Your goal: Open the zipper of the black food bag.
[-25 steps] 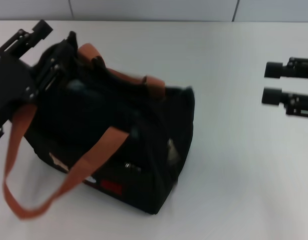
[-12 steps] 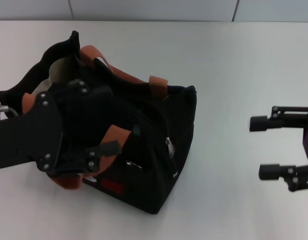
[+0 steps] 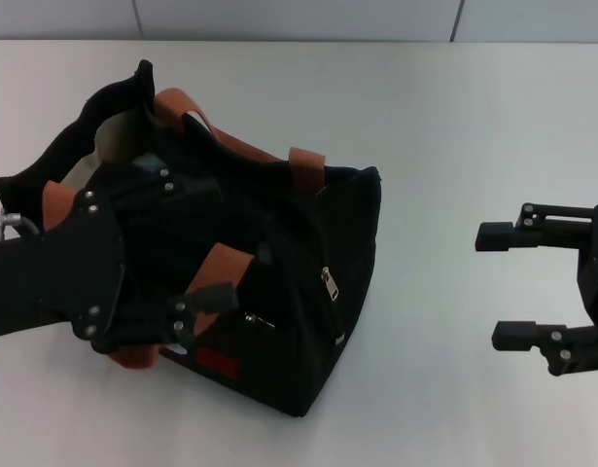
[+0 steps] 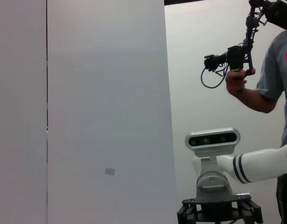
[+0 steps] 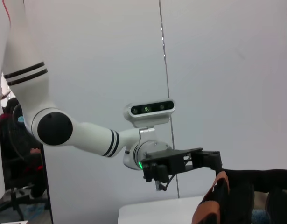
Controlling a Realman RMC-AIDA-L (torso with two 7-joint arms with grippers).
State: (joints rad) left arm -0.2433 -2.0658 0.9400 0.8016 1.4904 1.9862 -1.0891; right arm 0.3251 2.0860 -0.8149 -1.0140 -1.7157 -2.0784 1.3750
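Note:
The black food bag (image 3: 279, 243) stands left of centre on the white table, and its far left end gapes to show pale lining (image 3: 114, 131). A small silver pull tab of the zipper (image 3: 326, 279) hangs on the right end face. My left gripper (image 3: 203, 238) hovers over the bag's near left part, open, with an orange-brown handle (image 3: 221, 265) running between its fingers. The other handle (image 3: 235, 146) lies along the far rim. My right gripper (image 3: 493, 286) is open above the bare table, well right of the bag. In the right wrist view the left gripper (image 5: 180, 164) shows beside the bag (image 5: 255, 193).
A white table (image 3: 444, 117) carries the bag, with a wall line along its far edge. In the left wrist view there are only a pale wall, my right arm with its wrist camera (image 4: 212, 139) and a person (image 4: 269, 79) holding a hand-held device.
My left gripper has moved from the bag's far left end to above its near left part. The long near handle loop is now bunched under it. My right gripper came nearer and spread wider.

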